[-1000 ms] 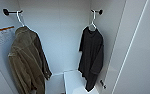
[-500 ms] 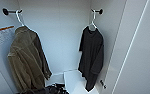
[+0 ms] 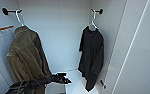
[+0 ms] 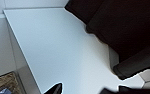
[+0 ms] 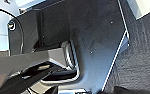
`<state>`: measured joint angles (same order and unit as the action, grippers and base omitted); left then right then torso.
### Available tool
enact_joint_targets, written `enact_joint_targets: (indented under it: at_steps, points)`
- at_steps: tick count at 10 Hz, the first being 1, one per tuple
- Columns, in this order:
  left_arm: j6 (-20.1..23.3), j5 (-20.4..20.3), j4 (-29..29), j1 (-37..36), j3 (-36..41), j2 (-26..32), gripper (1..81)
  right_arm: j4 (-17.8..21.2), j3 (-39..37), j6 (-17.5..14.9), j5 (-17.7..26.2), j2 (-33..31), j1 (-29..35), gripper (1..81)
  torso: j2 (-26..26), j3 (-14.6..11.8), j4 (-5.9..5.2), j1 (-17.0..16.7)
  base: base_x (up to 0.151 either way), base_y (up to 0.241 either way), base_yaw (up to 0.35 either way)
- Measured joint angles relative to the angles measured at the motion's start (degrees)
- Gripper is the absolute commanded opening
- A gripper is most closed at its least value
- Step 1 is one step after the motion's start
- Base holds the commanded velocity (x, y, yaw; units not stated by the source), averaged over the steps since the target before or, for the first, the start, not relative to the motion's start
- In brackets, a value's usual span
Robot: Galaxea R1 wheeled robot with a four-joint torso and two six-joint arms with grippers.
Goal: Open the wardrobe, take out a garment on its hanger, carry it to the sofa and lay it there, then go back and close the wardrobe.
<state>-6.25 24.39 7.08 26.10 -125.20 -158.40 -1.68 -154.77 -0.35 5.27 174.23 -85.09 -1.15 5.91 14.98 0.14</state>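
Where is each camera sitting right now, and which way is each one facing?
Head: high up, facing down into the open wardrobe; left arm and claw rise below.
Left wrist: on the left arm, facing the wardrobe's white floor and the garment; dark claw tips at the edge.
Right wrist: facing down along the robot's body to grey carpet.
Head and left wrist share the garment.

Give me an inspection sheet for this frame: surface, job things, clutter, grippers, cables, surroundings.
Surface: white wardrobe interior with a white shelf low down, bare where visible.
Job things: wardrobe open; black top hanging on its white hanger from the right peg.
Clutter: olive jacket on a second hanger, left peg.
Grippers: left gripper low in the head view, between the two garments, touching neither; jaws open.
Cables: nothing seen.
Surroundings: label with an orange stripe on the left wall; dark carpet in the right wrist view.
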Motion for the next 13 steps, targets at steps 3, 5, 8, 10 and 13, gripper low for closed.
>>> enact_joint_targets:
  at_steps: [3, 5, 8, 10, 13]
  points:
    - [-1.1, 0.3, 7.9, -7.8, 1.7, -1.0, 81.1, 0.0, 0.0, 0.1, -2.8, 0.0, -0.2, 81.1, 0.0, 0.0, 0.00, 0.0, 0.000, 0.000, 0.000]
    - [-1.4, 0.6, 13.9, -12.1, 2.0, -2.4, 81.1, 0.0, 0.0, 0.2, -2.8, 0.0, -0.3, 81.1, 0.0, 0.0, 0.00, 0.0, 0.000, 0.000, 0.000]
    - [-4.6, -0.1, 20.2, -17.6, 1.9, -4.6, 81.1, 0.0, 0.0, 0.2, -4.3, 0.0, -1.0, 81.1, 0.0, 0.0, 0.00, 0.1, 0.000, 0.000, 0.000]
    - [-10.8, -0.7, 21.4, -22.1, 1.7, -5.6, 81.1, 0.0, 0.0, 0.4, -4.4, 0.0, -1.1, 81.1, 0.0, 0.0, 0.00, 0.1, 0.000, 0.000, 0.000]
    - [-21.1, -3.9, 22.3, -28.4, 1.4, -8.0, 81.1, 0.0, 0.0, 0.4, -4.6, 0.0, -1.1, 81.1, 0.0, 0.0, 0.00, 0.1, 0.000, 0.000, 0.000]
